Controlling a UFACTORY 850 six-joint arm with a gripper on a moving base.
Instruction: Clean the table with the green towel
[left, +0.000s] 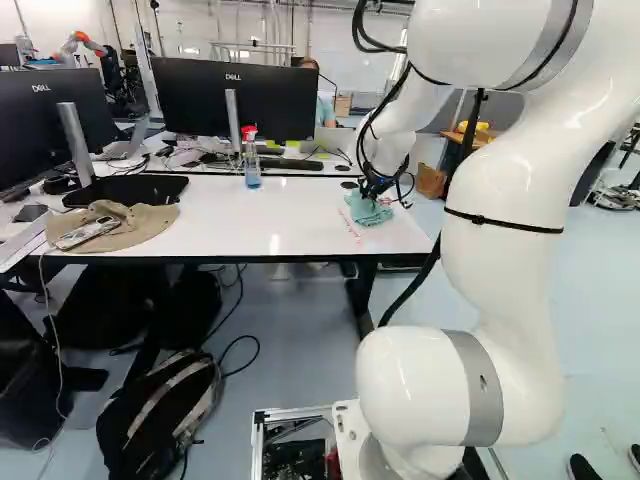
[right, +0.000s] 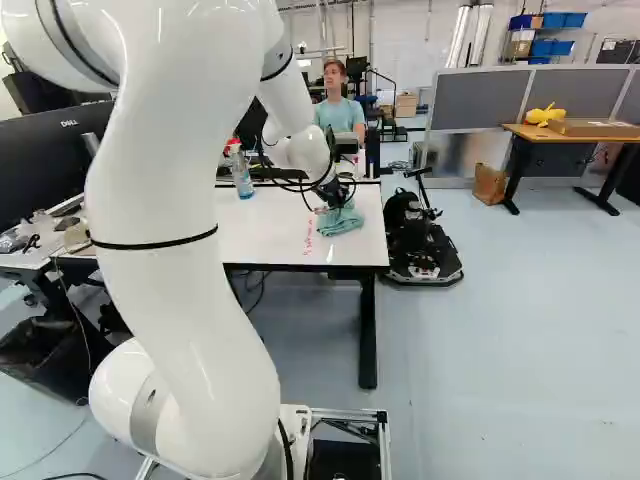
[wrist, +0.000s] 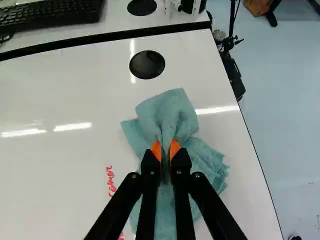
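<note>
At the right end of the white table (left: 290, 228), my gripper (left: 371, 199) is down at the green towel (left: 372, 213). In the wrist view the gripper (wrist: 165, 152) is shut on a pinched fold of the towel (wrist: 172, 117), an orange pad on either side. The cloth lies bunched on the tabletop, spreading around and beneath the fingers. Red marks (wrist: 110, 181) are on the table beside the towel; part of them is hidden by the gripper's linkage.
A spray bottle (left: 251, 160) stands near the table's far edge, by monitors (left: 228, 100). A brown cloth (left: 125, 228) with an object on it lies at the left of the left base view. A black backpack (left: 165, 410) is on the floor. A person sits beyond the desks.
</note>
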